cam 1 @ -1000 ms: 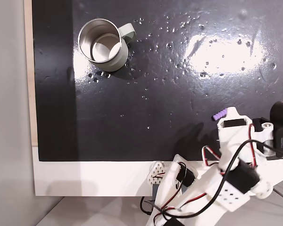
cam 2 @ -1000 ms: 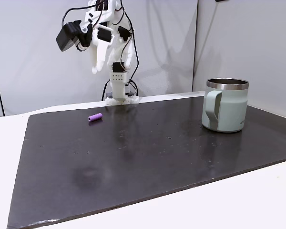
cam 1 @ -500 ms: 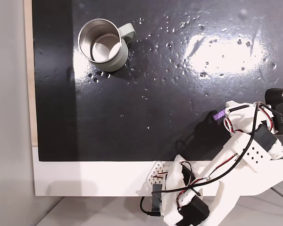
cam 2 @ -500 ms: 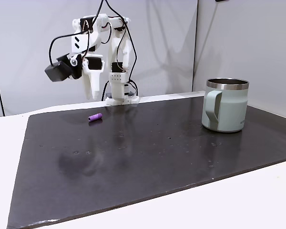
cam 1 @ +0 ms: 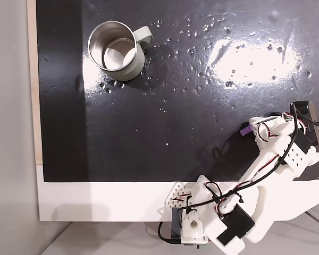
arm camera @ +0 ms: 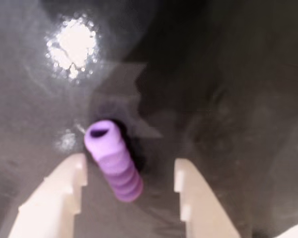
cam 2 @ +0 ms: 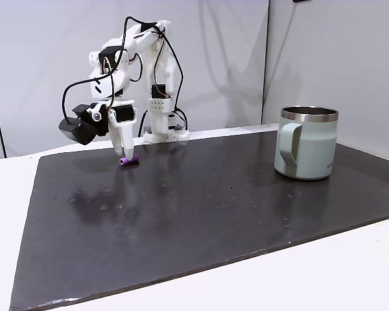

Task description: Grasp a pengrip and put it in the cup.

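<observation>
The purple ribbed pengrip point(arm camera: 114, 166) lies on the black mat, between my two white fingertips in the wrist view; it sits closer to the left finger and neither finger touches it. My gripper point(arm camera: 130, 173) is open and lowered around it. In a fixed view from the side, the gripper point(cam 2: 125, 157) points straight down with its tip at the pengrip point(cam 2: 131, 159). From above, the pengrip point(cam 1: 245, 130) peeks out at the gripper's left edge. The sage-green steel cup point(cam 1: 116, 49) stands upright far away at the mat's upper left; its handle points left in the side view point(cam 2: 306, 142).
The black mat point(cam 1: 191, 95) is glossy with small water-like specks and a bright glare patch. The arm's base point(cam 2: 163, 123) stands at the mat's far edge. A black camera module point(cam 2: 78, 129) hangs off the wrist. White table surface point(cam 2: 350, 272) surrounds the mat.
The arm has swung down from a raised pose to the mat. The open gripper now straddles the pengrip, which has not moved. The cup is unchanged.
</observation>
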`<action>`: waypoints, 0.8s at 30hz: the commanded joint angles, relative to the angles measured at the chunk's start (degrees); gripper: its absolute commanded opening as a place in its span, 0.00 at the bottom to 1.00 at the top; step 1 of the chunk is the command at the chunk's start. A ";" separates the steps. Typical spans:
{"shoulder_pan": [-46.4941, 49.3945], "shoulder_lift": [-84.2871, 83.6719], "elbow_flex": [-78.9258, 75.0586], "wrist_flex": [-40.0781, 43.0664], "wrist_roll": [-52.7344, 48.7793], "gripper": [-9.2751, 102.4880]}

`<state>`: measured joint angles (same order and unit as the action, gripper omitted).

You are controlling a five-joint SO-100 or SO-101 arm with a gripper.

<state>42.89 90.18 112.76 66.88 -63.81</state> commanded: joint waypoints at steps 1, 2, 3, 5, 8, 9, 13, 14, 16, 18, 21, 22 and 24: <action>-0.44 -0.88 -1.41 -1.67 -0.44 0.29; -0.62 -2.11 -2.02 -1.85 -0.35 0.29; -0.97 -3.34 -2.72 -1.85 -0.26 0.29; -1.76 -5.19 -3.60 -1.93 0.09 0.28; -2.99 -5.80 -3.34 -2.20 0.44 0.28; -3.25 -5.80 -3.08 -2.37 0.53 0.28; -4.22 -6.42 -2.99 -2.81 1.14 0.23; -4.39 -6.50 -2.99 -2.90 1.23 0.21; -4.48 -6.50 -2.99 -2.90 1.32 0.16; -4.39 -6.50 -2.99 -2.99 1.49 0.11; -4.22 -6.42 -2.99 -3.16 1.58 0.08; -4.13 -6.06 -2.99 -3.16 1.67 0.08; -3.96 -4.48 -2.90 -3.16 2.20 0.08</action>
<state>39.02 84.29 110.30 65.21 -62.58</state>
